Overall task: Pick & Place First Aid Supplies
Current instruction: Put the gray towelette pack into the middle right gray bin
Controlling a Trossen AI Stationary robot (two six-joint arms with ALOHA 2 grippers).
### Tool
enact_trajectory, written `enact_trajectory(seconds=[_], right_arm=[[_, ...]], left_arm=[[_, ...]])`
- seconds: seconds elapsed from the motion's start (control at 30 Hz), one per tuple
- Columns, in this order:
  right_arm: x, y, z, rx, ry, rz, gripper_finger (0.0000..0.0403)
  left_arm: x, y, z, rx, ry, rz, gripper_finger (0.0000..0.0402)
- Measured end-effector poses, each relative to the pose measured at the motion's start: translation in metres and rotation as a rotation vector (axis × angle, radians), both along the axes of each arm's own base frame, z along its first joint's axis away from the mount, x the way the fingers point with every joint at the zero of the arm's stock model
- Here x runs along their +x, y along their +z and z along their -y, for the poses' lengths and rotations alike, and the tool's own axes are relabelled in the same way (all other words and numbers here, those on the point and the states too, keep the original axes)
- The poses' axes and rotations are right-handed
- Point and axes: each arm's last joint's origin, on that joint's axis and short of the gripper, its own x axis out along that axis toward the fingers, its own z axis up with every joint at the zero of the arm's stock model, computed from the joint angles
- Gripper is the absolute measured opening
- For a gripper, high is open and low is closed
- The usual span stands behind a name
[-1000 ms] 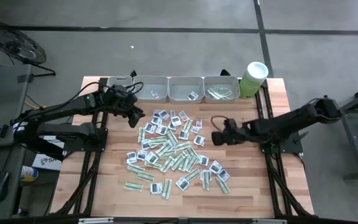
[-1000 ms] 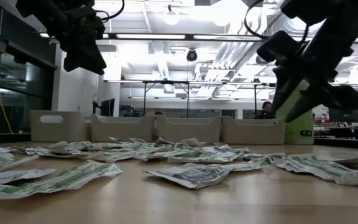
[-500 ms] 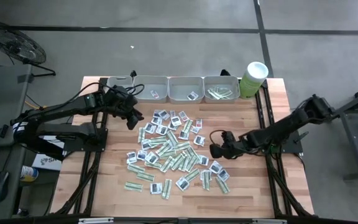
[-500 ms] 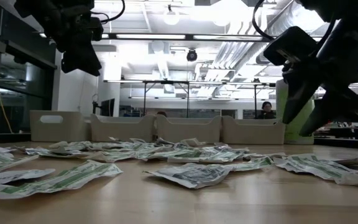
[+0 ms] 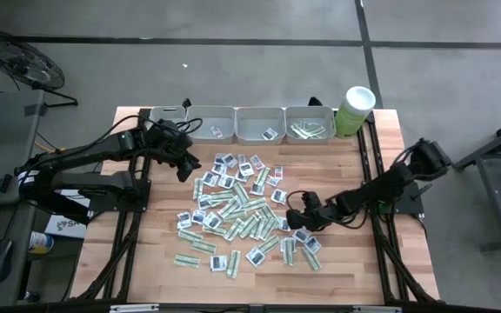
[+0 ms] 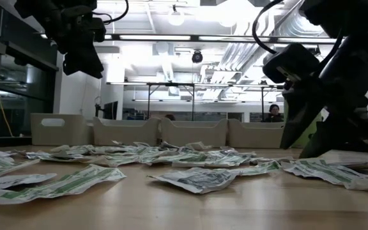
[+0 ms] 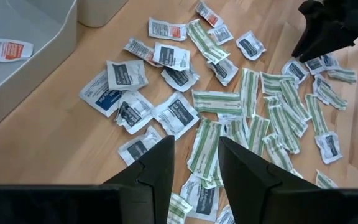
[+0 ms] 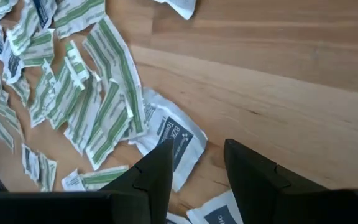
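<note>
Between open right gripper (image 8: 194, 163) jaws, white sachet (image 8: 176, 140).

Left arm: reaches in from the worktop's left edge toward the far left part, elbow bent. Left claw (image 5: 185, 163) hangs above the surface, well clear in the low view, angled downward. Fingers (image 7: 157, 171) parted with a plain gap between them; nothing held.

Right arm: stretched long and low from the right side toward the worktop's middle, forearm nearly level, wrist dipped. Right claw (image 5: 296, 217) sits close over the surface, tips pointing down and toward the left. Fingers (image 8: 157, 168) apart, gap visible, a white sachet between them. In the low view this claw (image 6: 305, 137) reaches almost to the worktop.
</note>
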Motion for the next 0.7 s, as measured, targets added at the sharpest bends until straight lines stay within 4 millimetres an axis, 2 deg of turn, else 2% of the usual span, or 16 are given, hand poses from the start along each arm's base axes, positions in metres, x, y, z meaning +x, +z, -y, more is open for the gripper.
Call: enact_trajectory(seconds=[0.7], right_arm=[[0.0043,-0.0001,0.0013,-0.031,0.084,0.027,0.014]], left_arm=[[0.0,0.0,-0.0001,0.002,0.003,-0.001,0.0124]])
